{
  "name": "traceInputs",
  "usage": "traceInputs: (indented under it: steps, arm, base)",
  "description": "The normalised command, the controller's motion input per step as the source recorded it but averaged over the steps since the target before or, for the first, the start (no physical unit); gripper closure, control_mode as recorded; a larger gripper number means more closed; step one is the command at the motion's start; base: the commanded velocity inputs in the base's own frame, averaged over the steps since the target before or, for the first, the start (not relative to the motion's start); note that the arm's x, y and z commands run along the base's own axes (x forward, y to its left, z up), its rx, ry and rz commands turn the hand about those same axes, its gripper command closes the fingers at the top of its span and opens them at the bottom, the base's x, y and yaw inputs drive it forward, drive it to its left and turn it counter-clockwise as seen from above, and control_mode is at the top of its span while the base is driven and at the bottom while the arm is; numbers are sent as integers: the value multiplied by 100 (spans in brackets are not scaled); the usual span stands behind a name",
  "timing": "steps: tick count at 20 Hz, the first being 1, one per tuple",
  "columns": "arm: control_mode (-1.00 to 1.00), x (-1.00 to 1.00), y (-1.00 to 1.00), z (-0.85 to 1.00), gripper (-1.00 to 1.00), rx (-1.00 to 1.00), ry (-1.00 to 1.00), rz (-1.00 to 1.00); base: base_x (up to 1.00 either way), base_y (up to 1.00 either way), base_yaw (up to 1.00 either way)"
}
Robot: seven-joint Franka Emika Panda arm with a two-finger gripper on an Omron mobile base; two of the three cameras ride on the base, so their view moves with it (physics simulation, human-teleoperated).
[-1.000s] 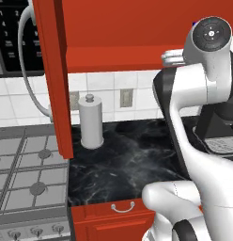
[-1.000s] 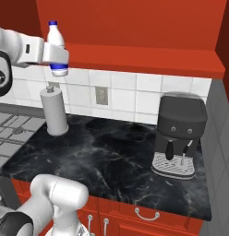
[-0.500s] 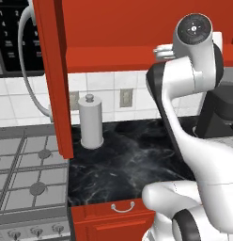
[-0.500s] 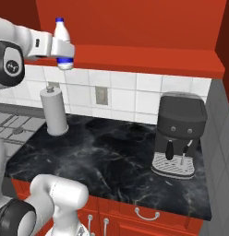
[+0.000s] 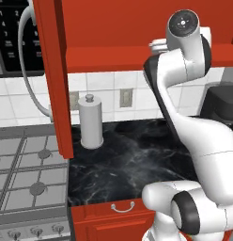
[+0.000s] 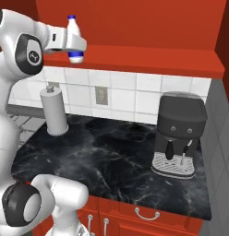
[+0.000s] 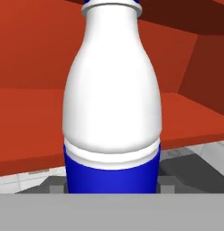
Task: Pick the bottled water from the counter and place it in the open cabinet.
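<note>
My gripper [image 6: 75, 44] is shut on the bottled water [image 6: 73, 28], a white bottle with a blue cap and blue label band, and holds it upright by its lower half. The bottle hangs high above the black counter [image 6: 111, 156], just in front of the open cabinet [image 6: 135, 27], with its base about level with the red shelf edge [image 6: 144, 62]. In the hand view the bottle [image 7: 111, 99] stands close up, with the red cabinet interior [image 7: 28, 108] behind it. The cabinet's tall red door panel [image 5: 55, 80] hangs open on the left.
A grey cylinder with a knob [image 6: 54, 110] stands on the counter under the shelf by the tiled wall. A dark coffee machine [image 6: 178, 133] sits at the right. A gas stove [image 5: 29, 174] lies left of the counter, with a microwave [image 5: 10, 37] above it.
The arm has lifted the bottle higher and carried it right, closer to the cabinet shelf. The grip on it has stayed shut.
</note>
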Motion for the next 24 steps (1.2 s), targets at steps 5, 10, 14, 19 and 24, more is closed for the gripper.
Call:
traceInputs:
  steps: [5,10,14,19,24]
  arm:
    - [-100,68,-17,-7,100,3,-1,0]
    - [-100,57,-33,-23,100,14,-7,0]
    - [-100,54,-26,-27,100,12,-13,0]
    - [-100,48,-9,-21,100,3,-10,1]
    - [-100,49,0,-3,100,0,-1,5]
  base:
    - [0,0,0]
    - [0,0,0]
    - [0,0,0]
    - [0,0,0]
    - [0,0,0]
